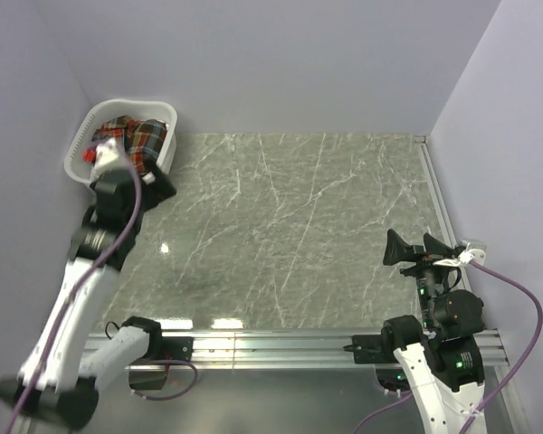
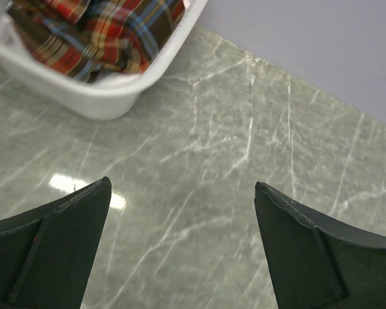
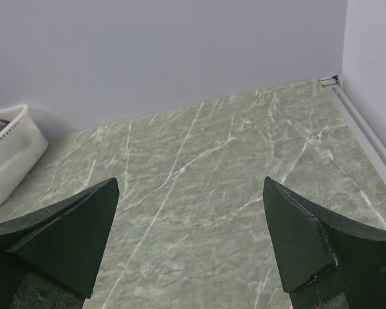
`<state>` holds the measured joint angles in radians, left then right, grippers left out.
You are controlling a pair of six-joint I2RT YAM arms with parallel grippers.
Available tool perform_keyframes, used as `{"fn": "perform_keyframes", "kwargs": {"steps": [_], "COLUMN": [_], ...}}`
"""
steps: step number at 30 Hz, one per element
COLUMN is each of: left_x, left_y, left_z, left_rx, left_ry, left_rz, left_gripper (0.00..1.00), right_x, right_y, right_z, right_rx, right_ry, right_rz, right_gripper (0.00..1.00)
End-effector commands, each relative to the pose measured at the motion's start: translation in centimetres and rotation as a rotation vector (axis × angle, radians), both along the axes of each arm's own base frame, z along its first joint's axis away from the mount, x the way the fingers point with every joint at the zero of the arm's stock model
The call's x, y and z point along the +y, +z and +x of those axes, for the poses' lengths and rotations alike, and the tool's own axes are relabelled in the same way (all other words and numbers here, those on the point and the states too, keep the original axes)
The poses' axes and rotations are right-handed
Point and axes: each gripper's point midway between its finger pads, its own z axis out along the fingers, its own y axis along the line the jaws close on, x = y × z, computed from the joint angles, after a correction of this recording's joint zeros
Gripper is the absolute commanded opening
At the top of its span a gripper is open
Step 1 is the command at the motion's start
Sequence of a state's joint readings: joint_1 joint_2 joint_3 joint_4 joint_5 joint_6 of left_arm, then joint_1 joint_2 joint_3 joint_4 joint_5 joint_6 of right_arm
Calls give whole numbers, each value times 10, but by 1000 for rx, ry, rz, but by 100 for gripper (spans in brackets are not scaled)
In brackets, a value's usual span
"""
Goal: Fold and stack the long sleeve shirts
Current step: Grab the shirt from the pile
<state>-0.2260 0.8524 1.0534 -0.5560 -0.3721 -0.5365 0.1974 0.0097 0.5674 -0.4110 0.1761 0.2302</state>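
Open grey marble table (image 1: pixel 299 226) runs from the white basket (image 1: pixel 80 143) all the way across, with walls (image 1: pixel 281 63) hemming three sides. The left arm (image 1: pixel 81 262) reaches long toward the basket. Its left pincer (image 2: pixel 182 188) is spread wide, released, hovering over the table just beside the basket's wall. The plaid shirts (image 2: pixel 109 32) lie bunched inside the basket, just beyond the fingertips. The right pincer (image 3: pixel 190 183), well apart from the basket, gapes too and grips nothing.
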Motion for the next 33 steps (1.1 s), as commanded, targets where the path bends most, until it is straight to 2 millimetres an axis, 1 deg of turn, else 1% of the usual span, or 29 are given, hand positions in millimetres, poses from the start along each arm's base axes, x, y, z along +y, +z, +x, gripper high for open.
{"fn": "perform_keyframes", "kwargs": {"steps": [1, 2, 3, 4, 5, 6, 7, 8, 9, 10, 11, 12, 13, 14, 15, 16, 17, 18, 19, 20, 21, 22, 23, 24, 26, 27, 28, 30, 33], "left_x": [0, 2, 4, 17, 25, 34, 57, 68, 78, 92, 102, 111, 124, 135, 142, 153, 157, 163, 170, 173, 178, 182, 185, 189, 198, 201, 205, 207, 208], "left_y": [15, 19, 6, 14, 15, -6, 6, 2, -17, -7, -12, -37, -32, -37, -64, -59, -66, -93, -85, -91, -114, -112, -119, -134, -150, -164, -172, -188, -199], "left_z": [43, 58, 78, 92, 105, 125, 138, 148, 165, 177, 185, 200, 210, 216, 228, 237, 244, 255, 263, 269, 276, 282, 287, 292, 294, 298, 298, 300, 302], "left_rx": [31, 16, 52, 35, 27, 81, 57, 64, 107, 82, 91, 146, 129, 135, 188, 173, 186, 236, 218, 225, 266, 255, 257, 278, 304, 324, 335, 352, 355], "left_ry": [31, 41, 44, 55, 73, 96, 150, 182, 208, 239, 272, 291, 319, 348, 358, 370, 369, 367, 375, 377, 378, 380, 378, 383, 400, 404, 407, 403, 382], "left_rz": [-11, -21, -24, -57, -73, -90, -102, -97, -85, -82, -71, -66, -63, -52, -48, -51, -50, -39, -30, -21, -4, 1, 4, 16, 15, 7, -3, -12, -23], "left_gripper": [99, 99, 99, 99, 99, 99, 99, 99, 99, 99, 99, 99, 99, 99, 99, 99, 99, 99, 99, 99, 99, 99, 99, 99, 99, 99, 99, 97, 76], "right_x": [3, 3, 3, 4, 5, 5, 6, 8, 9, 9, 11, 12, 12, 13, 14, 15, 16, 17, 17, 17, 19, 20, 21, 22, 26, 27, 28, 30, 31], "right_y": [6, 10, 10, 10, 9, 10, 10, 10, 10, 9, 9, 8, 8, 8, 8, 7, 6, 6, 6, 5, 1, 0, -1, -2, -5, -6, -7, -10, -12], "right_z": [-2, -6, -6, -6, -6, -7, -7, -7, -7, -7, -7, -6, -6, -5, -5, -5, -4, -4, -4, -4, 0, 1, 3, 3, 6, 6, 7, 9, 11], "right_rx": [-23, -46, -48, -50, -47, -50, -50, -51, -52, -50, -50, -49, -47, -43, -40, -36, -32, -30, -31, -29, -4, 5, 14, 19, 35, 39, 45, 57, 67], "right_ry": [19, 20, 23, 29, 32, 35, 40, 50, 57, 59, 66, 72, 74, 78, 84, 88, 92, 96, 101, 99, 102, 107, 111, 117, 136, 141, 145, 153, 157], "right_rz": [9, 13, 14, 11, 10, 10, 10, 6, 6, 3, 4, 0, 1, -1, -2, -4, -5, -9, -11, -12, -18, -22, -26, -29, -36, -42, -44, -51, -54], "right_gripper": [100, 100, 100, 100, 100, 100, 100, 100, 100, 100, 100, 100, 100, 100, 100, 100, 100, 100, 100, 100, 100, 100, 100, 100, 99, 99, 99, 99, 98]}}
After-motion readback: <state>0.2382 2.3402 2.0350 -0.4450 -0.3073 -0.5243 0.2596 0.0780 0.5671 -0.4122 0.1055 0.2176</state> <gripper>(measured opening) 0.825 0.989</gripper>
